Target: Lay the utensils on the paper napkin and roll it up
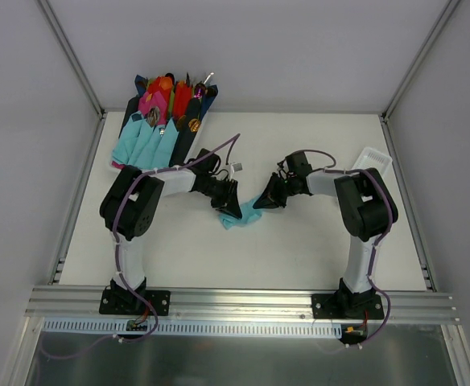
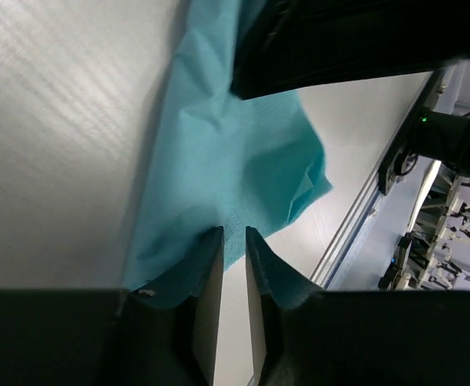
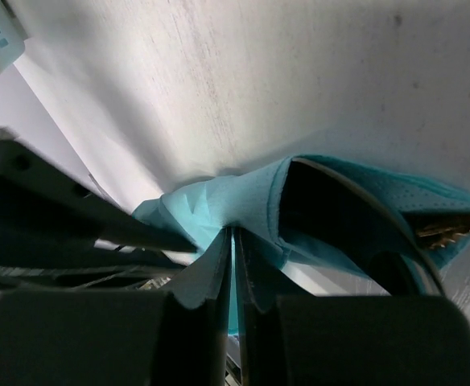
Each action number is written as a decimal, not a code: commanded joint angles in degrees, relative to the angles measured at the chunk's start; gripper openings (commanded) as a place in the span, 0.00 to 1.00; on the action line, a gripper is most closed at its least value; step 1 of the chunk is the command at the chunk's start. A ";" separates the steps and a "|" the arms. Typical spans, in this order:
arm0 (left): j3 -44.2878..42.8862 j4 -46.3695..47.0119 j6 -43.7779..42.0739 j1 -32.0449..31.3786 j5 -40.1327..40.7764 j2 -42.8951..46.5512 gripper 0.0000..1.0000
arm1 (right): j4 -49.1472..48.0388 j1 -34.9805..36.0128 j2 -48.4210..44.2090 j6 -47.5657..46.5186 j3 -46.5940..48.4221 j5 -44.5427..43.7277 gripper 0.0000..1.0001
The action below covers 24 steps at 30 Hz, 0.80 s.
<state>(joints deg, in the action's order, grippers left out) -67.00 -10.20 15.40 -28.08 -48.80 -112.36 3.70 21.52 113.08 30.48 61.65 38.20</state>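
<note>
Lying crumpled near the middle of the white worktop [image 1: 299,249], the paper napkin [image 1: 237,219] sits between the two arms, which reach in from either side until their tips nearly meet above it; the right gripper [image 3: 233,235] is closed almost completely, a thin strip of teal paper showing in the slit between its fingers, so it has the napkin's edge pinched; the left gripper [image 2: 235,235] stands only a narrow slit apart, its tips at the napkin's creased edge, with no paper visibly caught between them; the sheet is loosely folded over rather than tightly rolled, and in the right wrist view one of the utensils [image 3: 440,227] shows as a brownish end inside the open fold; a long dark utensil with a shiny edge also shows there; a heap of pink, red, navy and teal napkin rolls [image 1: 166,108] lies at the far left corner; a white basket [image 1: 373,161] sits at the far right edge.
</note>
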 commanded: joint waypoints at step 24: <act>4.43 -1.58 1.74 3.91 3.88 -10.60 0.00 | 1.40 -1.40 -6.82 -0.87 7.00 1.88 0.18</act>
<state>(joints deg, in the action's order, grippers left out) -63.81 -8.54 18.74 -24.99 -54.61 -118.93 7.90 18.96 110.04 27.42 66.65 39.46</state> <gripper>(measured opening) 0.006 0.184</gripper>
